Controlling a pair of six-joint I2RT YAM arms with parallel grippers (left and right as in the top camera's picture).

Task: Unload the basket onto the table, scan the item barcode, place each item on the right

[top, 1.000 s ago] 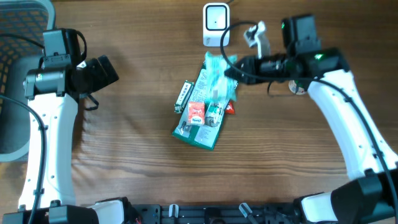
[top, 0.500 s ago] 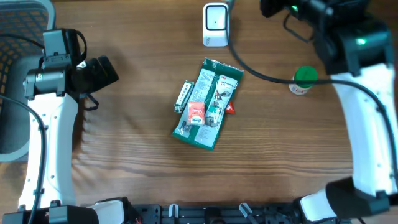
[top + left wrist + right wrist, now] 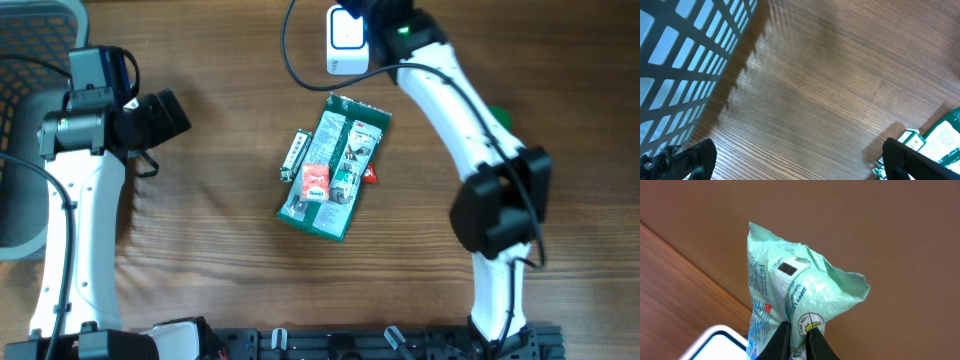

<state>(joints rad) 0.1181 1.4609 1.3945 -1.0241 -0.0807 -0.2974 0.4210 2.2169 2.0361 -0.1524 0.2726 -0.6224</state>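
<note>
Pinching a mint-green packet (image 3: 790, 295) by its lower edge, my right pincer (image 3: 799, 336) is clenched on it, upright, just above the white scanner (image 3: 715, 342) at the table's (image 3: 200, 250) far edge. My left pincer (image 3: 800, 162) gapes wide, well apart, beside grey mesh (image 3: 680, 60).

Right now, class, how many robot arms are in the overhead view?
2. The left arm runs up the left side; the right arm stretches from bottom right to the white scanner at top centre, its tool gripping a pale green pouch. None seems hidden.
</note>
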